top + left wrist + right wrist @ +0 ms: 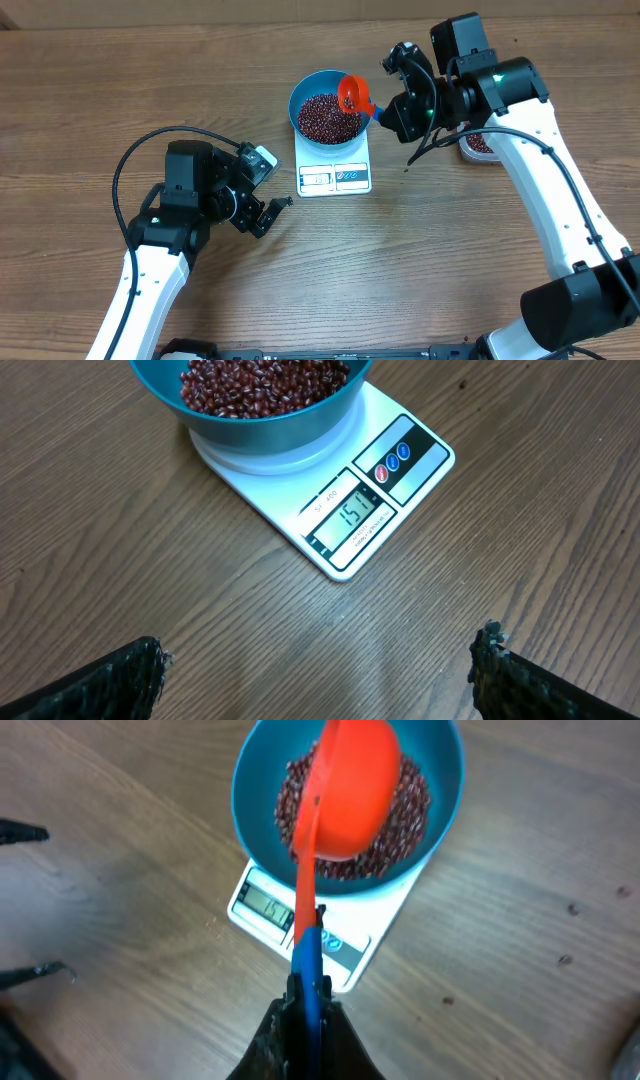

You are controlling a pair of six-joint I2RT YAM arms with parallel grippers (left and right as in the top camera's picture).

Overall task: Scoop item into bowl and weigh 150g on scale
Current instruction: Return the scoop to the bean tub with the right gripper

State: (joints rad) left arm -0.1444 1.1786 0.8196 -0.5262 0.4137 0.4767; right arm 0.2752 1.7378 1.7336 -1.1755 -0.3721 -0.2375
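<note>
- The left gripper (272, 208) hovers above the table (120, 80), jaws wide apart and empty.
- Just beyond it, the scale (335, 176) carries the bowl (299, 100), which holds the beans (320, 120).
- The right gripper (307, 995) is clamped on the blue handle of the orange scoop (350, 790), whose cup is over the beans.

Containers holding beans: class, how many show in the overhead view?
2: the blue bowl on the scale, mid-table, and a tub at right, mostly hidden beneath the right arm. More may be hidden.
</note>
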